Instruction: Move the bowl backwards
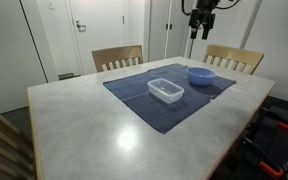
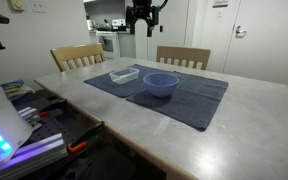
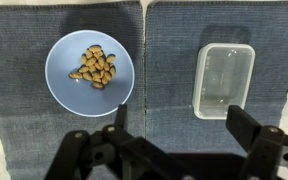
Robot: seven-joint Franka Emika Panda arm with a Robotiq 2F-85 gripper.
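Your gripper (image 3: 177,128) hangs well above the bowl (image 3: 90,70), jaws wide apart and empty. In the wrist view the bowl sits up-left of them, not between them.

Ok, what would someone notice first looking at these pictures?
A periwinkle bowl of brown nut-like pieces stands out on a dark blue mat. Beside it, on the neighbouring mat, lies an empty clear container. The open end effector hangs high above the table, holding nothing.
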